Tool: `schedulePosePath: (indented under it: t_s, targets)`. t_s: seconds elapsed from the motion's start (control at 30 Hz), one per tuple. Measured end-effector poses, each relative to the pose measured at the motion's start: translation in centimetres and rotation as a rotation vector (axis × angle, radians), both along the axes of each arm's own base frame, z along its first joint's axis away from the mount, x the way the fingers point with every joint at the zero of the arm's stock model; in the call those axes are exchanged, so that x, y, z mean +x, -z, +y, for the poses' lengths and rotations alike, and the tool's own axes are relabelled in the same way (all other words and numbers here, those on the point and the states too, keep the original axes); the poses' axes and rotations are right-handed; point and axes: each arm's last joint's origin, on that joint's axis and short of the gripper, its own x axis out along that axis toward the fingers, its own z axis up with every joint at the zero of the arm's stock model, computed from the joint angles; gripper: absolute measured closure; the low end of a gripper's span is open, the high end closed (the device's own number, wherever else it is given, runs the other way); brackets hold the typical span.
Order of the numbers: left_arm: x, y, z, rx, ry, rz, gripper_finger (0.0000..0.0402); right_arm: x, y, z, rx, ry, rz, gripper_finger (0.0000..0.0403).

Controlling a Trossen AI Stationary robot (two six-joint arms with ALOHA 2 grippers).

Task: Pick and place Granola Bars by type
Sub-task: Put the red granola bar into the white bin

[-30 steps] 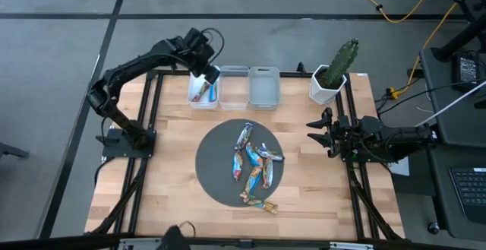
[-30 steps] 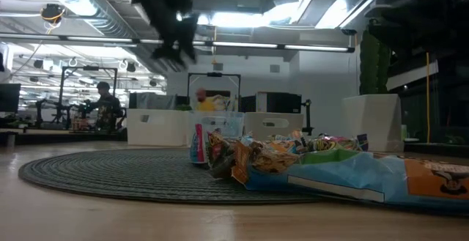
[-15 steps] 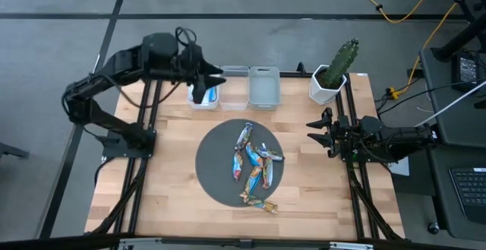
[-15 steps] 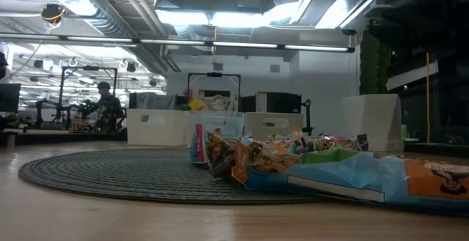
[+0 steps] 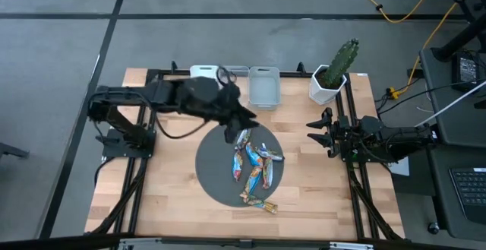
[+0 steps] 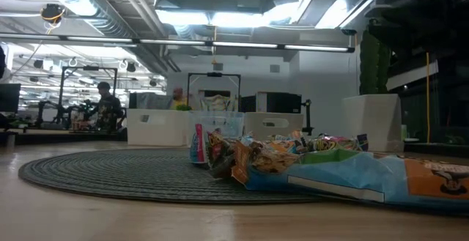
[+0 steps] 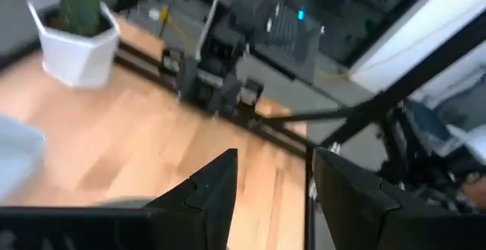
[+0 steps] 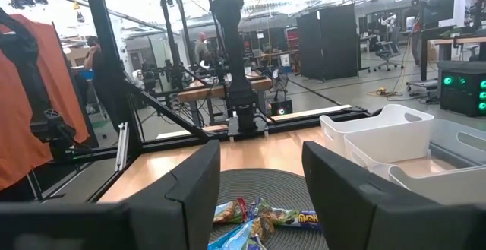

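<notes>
Left arm has swung off the bins at the bench's far edge and now reaches over the round grey mat [image 5: 216, 181]; left tool [image 5: 231, 132] hangs at the mat's far rim, just beside the top of the Granola Bars [image 5: 254, 166]. Its wrist view shows the two fingers apart with nothing between them, so my read is one bar has been dropped off and the arm is back for the next pick.

The bars lie piled on the mat's middle, one [image 5: 260, 202] at its near rim. Three white bins sit behind; the arm covers most of the left one [image 5: 203, 71], the right one [image 5: 263, 87] looks bare. Cactus pot [image 5: 328, 83] is further right.

Right tool [image 5: 319, 131] waits at the bench's right edge, fingers apart, empty.

Low view shows the heaped wrappers [image 6: 293, 160] but not the left arm. Left wrist view misses the bars; right wrist view catches some [image 8: 262, 219].
</notes>
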Motion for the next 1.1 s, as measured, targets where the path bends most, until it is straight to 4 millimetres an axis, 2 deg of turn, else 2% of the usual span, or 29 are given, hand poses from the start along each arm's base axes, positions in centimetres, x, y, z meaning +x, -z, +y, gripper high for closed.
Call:
schedulePosePath:
  t_s: [0.17,0.3,0.4,0.53,0.67,0.77,0.9,1.1]
  targets:
    - [0.9,2.1,-1.4,-0.012,-0.026,0.128,0.0238,0.0,0.0,0.0,0.001,0.0,0.0,0.0214]
    - [2.1,5.8,-3.1,0.0,-0.118,0.339,0.0238,0.0,0.0,0.0,0.003,-0.001,0.001,0.0214]
    - [3.1,9.7,-4.3,0.034,-0.203,0.552,0.0238,0.0,0.1,0.0,0.003,-0.001,0.011,0.0214]
    - [5.4,16.1,-6.1,0.085,-0.282,0.797,0.0238,0.0,0.3,0.0,0.002,-0.001,0.031,0.0214]
    - [7.6,21.9,-7.4,0.088,-0.262,0.947,0.0236,0.1,0.8,0.0,-0.004,0.0,0.086,0.0214]
    - [8.7,24.9,-7.8,0.059,-0.233,1.014,0.0227,0.1,1.0,0.0,-0.004,-0.003,0.109,0.0214]
    - [9.4,26.8,-8.1,0.019,-0.221,1.039,0.0207,0.1,1.0,0.0,-0.006,-0.009,0.107,0.0214]
    - [9.3,26.6,-7.8,-0.041,-0.282,1.038,0.0162,0.1,1.0,0.0,-0.005,-0.01,0.107,0.0214]
